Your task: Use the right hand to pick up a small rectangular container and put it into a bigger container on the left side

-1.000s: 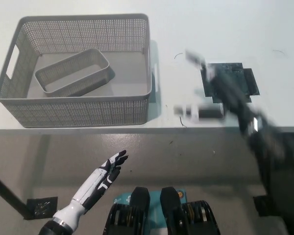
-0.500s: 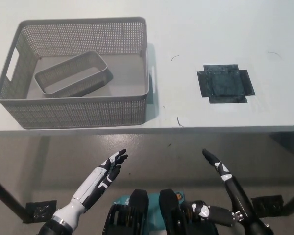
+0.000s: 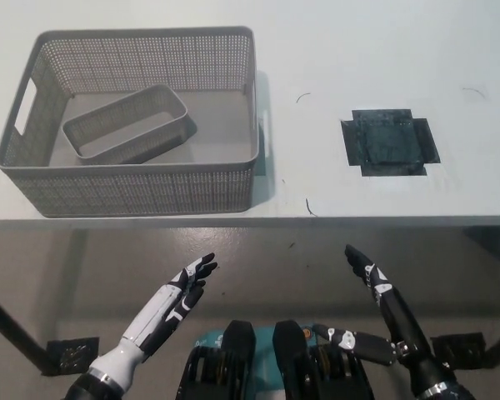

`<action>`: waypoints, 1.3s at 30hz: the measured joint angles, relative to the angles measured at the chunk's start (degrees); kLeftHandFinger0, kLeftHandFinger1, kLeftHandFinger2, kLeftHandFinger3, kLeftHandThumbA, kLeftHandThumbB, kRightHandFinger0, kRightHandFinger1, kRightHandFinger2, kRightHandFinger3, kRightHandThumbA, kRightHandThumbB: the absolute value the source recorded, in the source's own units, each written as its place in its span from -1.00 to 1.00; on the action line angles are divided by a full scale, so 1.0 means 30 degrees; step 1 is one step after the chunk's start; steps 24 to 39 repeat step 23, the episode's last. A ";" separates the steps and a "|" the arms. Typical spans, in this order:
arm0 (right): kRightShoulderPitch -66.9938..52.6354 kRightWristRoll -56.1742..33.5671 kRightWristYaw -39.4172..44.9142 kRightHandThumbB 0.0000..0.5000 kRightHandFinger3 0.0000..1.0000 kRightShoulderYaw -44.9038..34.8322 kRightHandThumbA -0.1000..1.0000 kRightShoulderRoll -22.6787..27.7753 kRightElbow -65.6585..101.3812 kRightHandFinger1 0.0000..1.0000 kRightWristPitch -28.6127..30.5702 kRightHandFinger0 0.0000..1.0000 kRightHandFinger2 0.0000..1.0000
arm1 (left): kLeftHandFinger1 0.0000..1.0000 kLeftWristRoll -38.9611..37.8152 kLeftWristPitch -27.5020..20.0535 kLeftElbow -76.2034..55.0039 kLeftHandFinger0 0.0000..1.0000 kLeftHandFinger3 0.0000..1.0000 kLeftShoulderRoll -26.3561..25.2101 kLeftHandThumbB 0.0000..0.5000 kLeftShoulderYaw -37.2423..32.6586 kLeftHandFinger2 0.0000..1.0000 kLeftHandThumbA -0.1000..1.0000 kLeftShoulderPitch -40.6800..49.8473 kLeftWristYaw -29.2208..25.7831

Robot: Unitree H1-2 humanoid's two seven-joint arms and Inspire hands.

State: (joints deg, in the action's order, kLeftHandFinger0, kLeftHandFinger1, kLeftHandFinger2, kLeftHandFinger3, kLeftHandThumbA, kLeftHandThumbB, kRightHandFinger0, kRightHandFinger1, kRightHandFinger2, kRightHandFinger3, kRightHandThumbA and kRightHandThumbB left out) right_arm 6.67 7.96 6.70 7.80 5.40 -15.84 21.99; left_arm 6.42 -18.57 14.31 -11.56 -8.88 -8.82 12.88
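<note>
The right hand (image 3: 382, 293) hangs low at about 5 o'clock, below the front edge of the worktop (image 3: 383, 50), its fingers stretched out and close together, holding nothing and touching nothing. The left hand (image 3: 177, 302) rests at about 7 o'clock, also below the worktop edge, fingers straight and apart, empty too. Both hands point up toward 12 o'clock, well apart from each other and clear of everything on the worktop.

Beyond the front edge, the big basket (image 3: 133, 187) sits at about 10 o'clock on the worktop, grey with perforated walls and a handle slot in each short side. The small container (image 3: 127, 125) lies inside it, on the basket floor, set at a slant with its right end turned toward 2 o'clock and its left part close to the basket's left wall. It is open-topped and upright.

At about 2 o'clock a dark square patch (image 3: 390, 143) lies flat on the worktop, well apart from the basket. A few thin dark marks are scattered on the white surface between and around them.
</note>
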 measured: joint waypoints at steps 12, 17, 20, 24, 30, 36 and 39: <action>0.0259 -0.0133 0.0496 0.08 1.00 0.0468 1.00 0.0299 -0.0162 1.00 -0.0004 1.00 1.00 | 1.00 0.0041 -0.0037 0.0012 1.00 1.00 -0.0002 -0.01 0.0039 1.00 1.00 0.0000 -0.0006; 0.0267 -0.0051 0.0614 0.06 1.00 0.0639 1.00 0.0361 -0.0155 1.00 -0.0006 1.00 1.00 | 1.00 0.0070 -0.0056 0.0041 1.00 1.00 -0.0002 -0.01 0.0047 1.00 1.00 -0.0001 -0.0012; 0.0279 0.0076 0.0617 0.06 1.00 0.0716 1.00 0.0427 -0.0155 1.00 -0.0006 1.00 1.00 | 1.00 0.0073 -0.0076 0.0077 1.00 1.00 -0.0005 -0.01 0.0048 1.00 1.00 -0.0001 -0.0012; 0.0285 0.0193 0.0619 0.06 1.00 0.0766 1.00 0.0469 -0.0146 1.00 -0.0008 1.00 1.00 | 1.00 0.0081 -0.0083 0.0078 1.00 1.00 -0.0009 -0.01 0.0047 1.00 1.00 -0.0001 -0.0012; 0.0285 0.0193 0.0619 0.06 1.00 0.0766 1.00 0.0469 -0.0146 1.00 -0.0008 1.00 1.00 | 1.00 0.0081 -0.0083 0.0078 1.00 1.00 -0.0009 -0.01 0.0047 1.00 1.00 -0.0001 -0.0012; 0.0285 0.0193 0.0619 0.06 1.00 0.0766 1.00 0.0469 -0.0146 1.00 -0.0008 1.00 1.00 | 1.00 0.0081 -0.0083 0.0078 1.00 1.00 -0.0009 -0.01 0.0047 1.00 1.00 -0.0001 -0.0012; 0.0285 0.0193 0.0619 0.06 1.00 0.0766 1.00 0.0469 -0.0146 1.00 -0.0008 1.00 1.00 | 1.00 0.0081 -0.0083 0.0078 1.00 1.00 -0.0009 -0.01 0.0047 1.00 1.00 -0.0001 -0.0012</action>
